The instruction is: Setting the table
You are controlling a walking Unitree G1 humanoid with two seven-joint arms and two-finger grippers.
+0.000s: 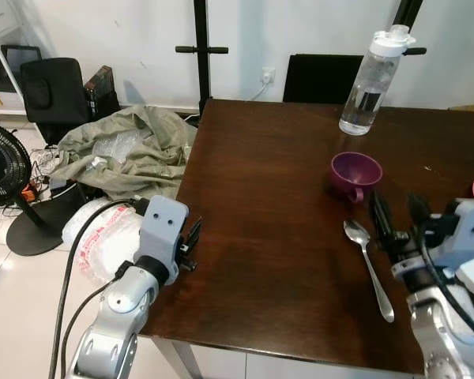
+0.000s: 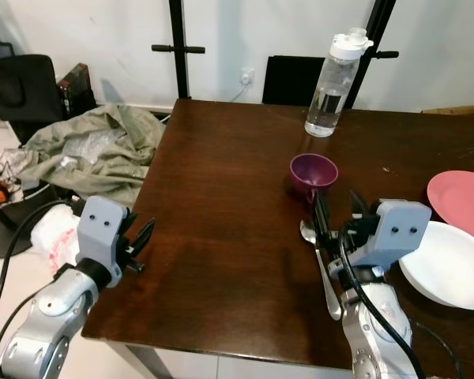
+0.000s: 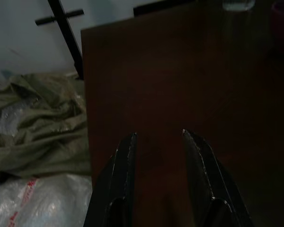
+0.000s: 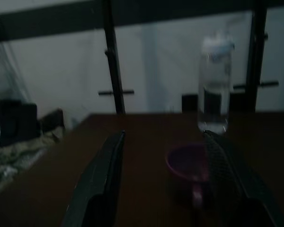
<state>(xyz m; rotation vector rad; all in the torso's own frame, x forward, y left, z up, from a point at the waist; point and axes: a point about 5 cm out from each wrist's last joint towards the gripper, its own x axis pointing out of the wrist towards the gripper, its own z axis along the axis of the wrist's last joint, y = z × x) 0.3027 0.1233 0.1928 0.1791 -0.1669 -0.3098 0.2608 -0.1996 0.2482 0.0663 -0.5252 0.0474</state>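
the spoon [image 1: 368, 268] lies flat on the dark table [image 1: 268, 197], bowl end toward the empty purple cup [image 1: 355, 174], handle running back to the near edge. right gripper [image 2: 337, 217] hovers just over it, fingers apart; left gripper [image 3: 157, 142] sits spread at the table's left edge. the clear bottle [image 1: 370, 79] stands upright beyond the cup.

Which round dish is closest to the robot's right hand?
The white plate, right beside the right gripper. The pink plate lies farther back by the table's edge.
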